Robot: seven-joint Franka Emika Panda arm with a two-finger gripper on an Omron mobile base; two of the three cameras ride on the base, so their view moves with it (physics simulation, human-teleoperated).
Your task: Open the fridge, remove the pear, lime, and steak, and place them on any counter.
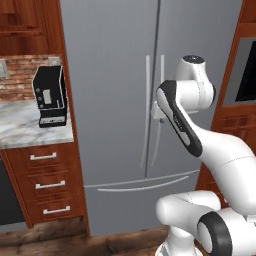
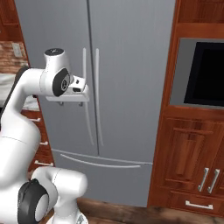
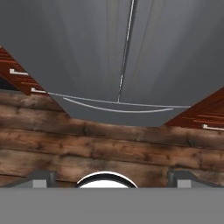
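The grey fridge (image 1: 115,100) (image 2: 127,87) (image 3: 83,48) stands with both doors shut, its two thin curved handles (image 1: 148,110) (image 2: 85,96) side by side at the middle seam. The pear, lime and steak are hidden behind the doors. My gripper (image 2: 71,104) (image 3: 112,178) hangs in front of the middle seam, level with the handles, pointing down at the floor. It is open, its fingertips (image 3: 41,177) wide apart with nothing between them. The marble counter (image 1: 25,127) lies to the left of the fridge.
A black coffee machine (image 1: 50,95) sits on the counter, over wood drawers (image 1: 47,185). A built-in oven (image 2: 203,74) in dark wood cabinets (image 2: 192,153) flanks the fridge on the right. Below the doors runs the fridge's bottom drawer handle (image 3: 118,108), above a wooden plank floor (image 3: 109,144).
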